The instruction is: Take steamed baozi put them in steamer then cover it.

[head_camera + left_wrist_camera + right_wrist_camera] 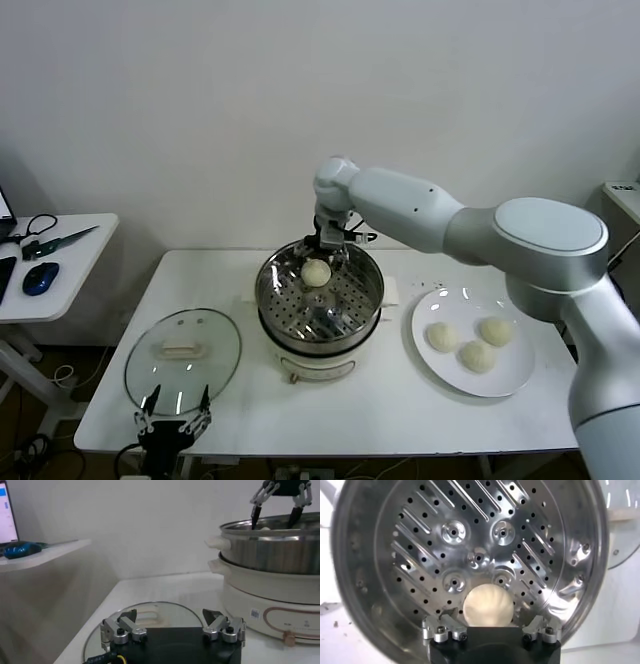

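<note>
From the head, the right gripper hangs over the steamer at mid-desk, fingers spread around one baozi; three baozi sit on the plate near the right edge. The left wrist shows the left gripper open, empty, over the glass lid. The right wrist shows the bun on the perforated tray.

- Steamer: polished stainless-steel pot, mirror-glossy, on a smooth white plastic-looking base.
- Perforated tray: bright reflective metal, punched with holes and pressed slots.
- Steamed baozi in the tray: pale cream dough, matt and smooth.
- Three more baozi: same matt dough surface, slightly uneven.
- Plate: white, smooth, lightly glossy.
- Lid: clear glass, glossy with reflections, thin metal rim, pale plastic-looking handle.
- Desk: white, smooth, low sheen.
- Right claw: matt black body, brushed grey metal knuckles with screws.
- Left claw: same matt black and grey metal finish.
- Right arm shell: smooth white-grey plastic, satin.
</note>
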`<move>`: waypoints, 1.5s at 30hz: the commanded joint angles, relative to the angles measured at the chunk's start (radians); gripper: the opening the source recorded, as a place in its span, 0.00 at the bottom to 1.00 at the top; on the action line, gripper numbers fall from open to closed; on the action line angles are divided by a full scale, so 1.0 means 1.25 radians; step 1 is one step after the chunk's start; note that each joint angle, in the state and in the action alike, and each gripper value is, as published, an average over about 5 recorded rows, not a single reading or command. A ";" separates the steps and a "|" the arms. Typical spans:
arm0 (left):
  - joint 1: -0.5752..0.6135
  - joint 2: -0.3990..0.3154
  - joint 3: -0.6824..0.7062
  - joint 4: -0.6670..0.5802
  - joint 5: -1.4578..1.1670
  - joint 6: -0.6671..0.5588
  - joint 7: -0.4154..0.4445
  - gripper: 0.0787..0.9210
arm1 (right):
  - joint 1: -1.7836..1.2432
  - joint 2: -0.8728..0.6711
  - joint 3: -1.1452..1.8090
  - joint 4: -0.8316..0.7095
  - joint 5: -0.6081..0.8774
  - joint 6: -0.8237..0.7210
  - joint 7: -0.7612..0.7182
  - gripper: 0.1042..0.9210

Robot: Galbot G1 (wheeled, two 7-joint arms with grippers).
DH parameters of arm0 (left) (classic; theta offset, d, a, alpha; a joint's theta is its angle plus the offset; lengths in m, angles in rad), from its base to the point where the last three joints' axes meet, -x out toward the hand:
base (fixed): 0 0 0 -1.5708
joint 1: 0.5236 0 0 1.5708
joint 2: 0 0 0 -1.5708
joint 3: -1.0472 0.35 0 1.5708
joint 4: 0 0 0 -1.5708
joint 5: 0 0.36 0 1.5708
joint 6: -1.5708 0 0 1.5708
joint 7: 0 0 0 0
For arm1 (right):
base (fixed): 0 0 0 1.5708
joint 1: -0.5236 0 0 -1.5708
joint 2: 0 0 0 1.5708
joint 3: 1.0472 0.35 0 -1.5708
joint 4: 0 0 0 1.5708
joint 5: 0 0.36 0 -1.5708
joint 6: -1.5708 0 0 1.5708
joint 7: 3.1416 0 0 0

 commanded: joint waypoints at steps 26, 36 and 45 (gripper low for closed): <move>-0.008 -0.011 0.003 -0.006 -0.001 0.005 0.002 0.88 | 0.058 -0.640 -0.300 0.426 0.576 -0.830 0.072 0.88; -0.001 -0.009 -0.008 0.000 -0.002 0.003 -0.003 0.88 | -0.178 -0.562 -0.072 0.260 0.468 -0.833 0.086 0.88; 0.000 -0.011 -0.009 0.004 0.002 0.003 -0.004 0.88 | -0.270 -0.517 -0.001 0.211 0.444 -0.832 0.101 0.88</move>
